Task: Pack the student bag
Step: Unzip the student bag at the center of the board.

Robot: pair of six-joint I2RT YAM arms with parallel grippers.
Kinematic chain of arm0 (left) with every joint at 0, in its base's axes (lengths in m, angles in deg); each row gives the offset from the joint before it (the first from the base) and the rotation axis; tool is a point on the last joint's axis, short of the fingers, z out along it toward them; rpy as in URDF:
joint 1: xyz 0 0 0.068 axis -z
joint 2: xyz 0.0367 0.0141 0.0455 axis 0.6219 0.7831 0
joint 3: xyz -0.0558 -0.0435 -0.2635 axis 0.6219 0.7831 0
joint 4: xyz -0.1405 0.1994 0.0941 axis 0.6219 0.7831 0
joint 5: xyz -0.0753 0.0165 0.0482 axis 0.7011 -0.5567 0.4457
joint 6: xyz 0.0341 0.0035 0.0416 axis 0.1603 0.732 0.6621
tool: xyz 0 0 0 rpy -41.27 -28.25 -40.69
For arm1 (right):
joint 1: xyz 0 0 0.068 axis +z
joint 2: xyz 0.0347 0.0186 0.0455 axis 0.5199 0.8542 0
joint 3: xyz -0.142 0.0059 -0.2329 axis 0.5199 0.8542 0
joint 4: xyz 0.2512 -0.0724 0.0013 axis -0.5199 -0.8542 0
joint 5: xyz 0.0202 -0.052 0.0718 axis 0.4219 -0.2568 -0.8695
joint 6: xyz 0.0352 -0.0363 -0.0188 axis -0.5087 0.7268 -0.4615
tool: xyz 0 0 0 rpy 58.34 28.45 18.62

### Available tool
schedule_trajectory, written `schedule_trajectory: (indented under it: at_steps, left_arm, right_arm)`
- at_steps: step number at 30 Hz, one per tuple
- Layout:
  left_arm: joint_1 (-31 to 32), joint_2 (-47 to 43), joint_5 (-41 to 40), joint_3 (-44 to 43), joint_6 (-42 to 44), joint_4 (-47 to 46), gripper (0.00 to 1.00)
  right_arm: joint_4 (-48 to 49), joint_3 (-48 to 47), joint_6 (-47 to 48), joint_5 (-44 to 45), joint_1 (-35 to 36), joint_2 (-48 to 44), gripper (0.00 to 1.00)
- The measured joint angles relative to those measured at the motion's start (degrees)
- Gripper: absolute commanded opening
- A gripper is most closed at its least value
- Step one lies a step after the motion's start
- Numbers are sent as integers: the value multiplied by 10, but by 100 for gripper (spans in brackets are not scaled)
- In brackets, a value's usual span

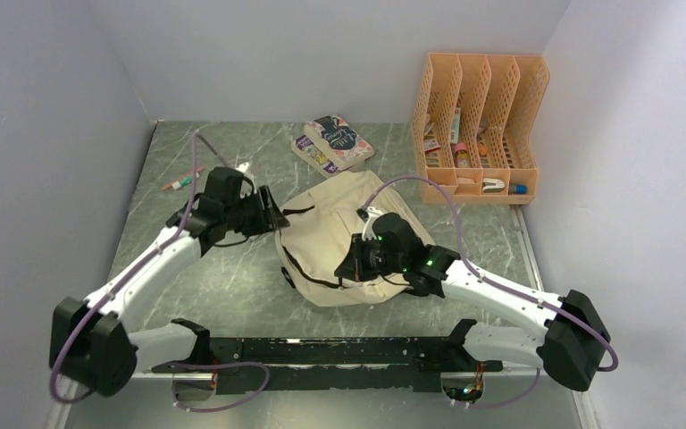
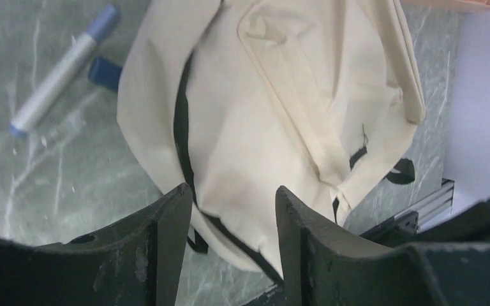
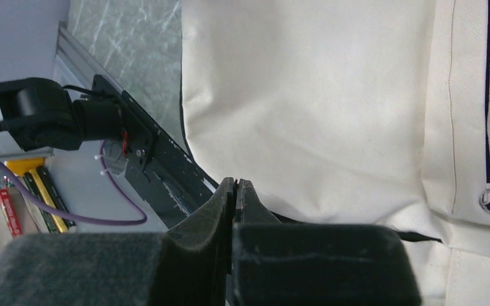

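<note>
The student bag (image 1: 344, 237), a soft beige backpack with black zippers, lies flat in the middle of the table. My left gripper (image 1: 273, 217) is at its left edge. In the left wrist view it (image 2: 230, 190) is open, and the bag (image 2: 274, 108) and its black zipper seam show between the fingers. My right gripper (image 1: 351, 266) rests over the bag's near part. In the right wrist view it (image 3: 236, 185) is shut at the edge of the bag (image 3: 319, 102), and I see nothing between the tips. A metal zipper ring (image 3: 489, 197) lies to the right.
An orange perforated file organizer (image 1: 480, 125) with small items stands at the back right. Two books (image 1: 333, 143) lie behind the bag. A marker (image 1: 177, 184) lies at the left; another silver-blue marker (image 2: 64, 67) and its blue cap (image 2: 105, 71) lie beside the bag.
</note>
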Motion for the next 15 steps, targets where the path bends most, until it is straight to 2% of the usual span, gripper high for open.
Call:
schedule_trajectory:
  at_steps: [5, 8, 12, 15]
  left_arm:
    - [44, -103, -26, 67, -43, 23, 54]
    - [90, -122, -37, 73, -44, 24, 53]
    - [151, -136, -36, 79, 12, -6, 56]
    - [167, -150, -30, 85, 85, -31, 59]
  right_arm:
    - [25, 0, -17, 9, 0, 10, 0]
    - [31, 0, -26, 21, 0, 10, 0]
    - [31, 0, -41, 43, 0, 0, 0]
    - [27, 3, -50, 63, 0, -25, 0]
